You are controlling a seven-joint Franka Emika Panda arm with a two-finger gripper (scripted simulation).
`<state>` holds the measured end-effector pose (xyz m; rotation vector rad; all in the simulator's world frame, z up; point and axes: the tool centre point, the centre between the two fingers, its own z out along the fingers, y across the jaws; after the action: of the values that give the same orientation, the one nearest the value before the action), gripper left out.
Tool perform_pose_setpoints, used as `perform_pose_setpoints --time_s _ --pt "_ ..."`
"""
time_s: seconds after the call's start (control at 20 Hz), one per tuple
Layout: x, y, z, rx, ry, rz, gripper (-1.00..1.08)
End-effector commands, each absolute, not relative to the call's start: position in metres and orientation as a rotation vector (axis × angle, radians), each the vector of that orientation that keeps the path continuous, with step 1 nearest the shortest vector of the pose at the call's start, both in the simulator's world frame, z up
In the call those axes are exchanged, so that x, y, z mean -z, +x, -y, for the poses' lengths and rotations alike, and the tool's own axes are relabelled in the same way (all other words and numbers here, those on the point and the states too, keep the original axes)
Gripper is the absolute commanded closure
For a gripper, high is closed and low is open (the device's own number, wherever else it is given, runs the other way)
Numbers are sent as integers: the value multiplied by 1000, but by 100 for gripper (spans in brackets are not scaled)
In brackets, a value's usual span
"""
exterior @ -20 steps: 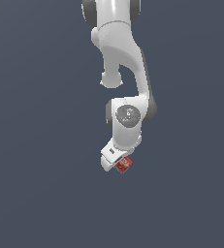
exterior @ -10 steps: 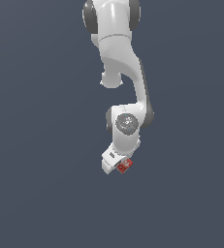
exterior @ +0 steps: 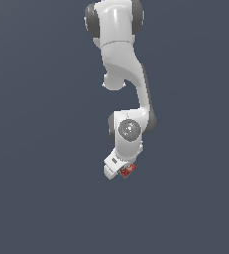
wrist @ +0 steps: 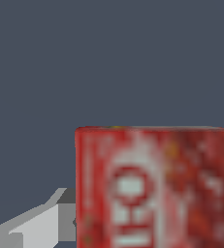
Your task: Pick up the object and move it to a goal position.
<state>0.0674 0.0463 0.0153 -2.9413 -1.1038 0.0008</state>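
Pickup isn't done yet: the gripper (exterior: pixel 122 171) has only just come down to the small red box (exterior: pixel 128 170), which fills the wrist view against one grey finger (wrist: pixel 45 220). Carrying it to the goal remains; no goal marker shows.

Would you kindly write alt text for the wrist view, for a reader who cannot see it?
A red box with blurred white lettering fills much of the frame, very close to the camera. A pale grey part of the gripper shows beside it, and the rest is plain dark grey-blue background.
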Motion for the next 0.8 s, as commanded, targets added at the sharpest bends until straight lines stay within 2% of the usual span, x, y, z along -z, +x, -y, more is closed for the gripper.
perform_pose_setpoints --time_s 0.0,0.75 --pt "-15 68 -46 0 -2941 1104 108" --pt "-27 60 -37 0 -2941 1104 108"
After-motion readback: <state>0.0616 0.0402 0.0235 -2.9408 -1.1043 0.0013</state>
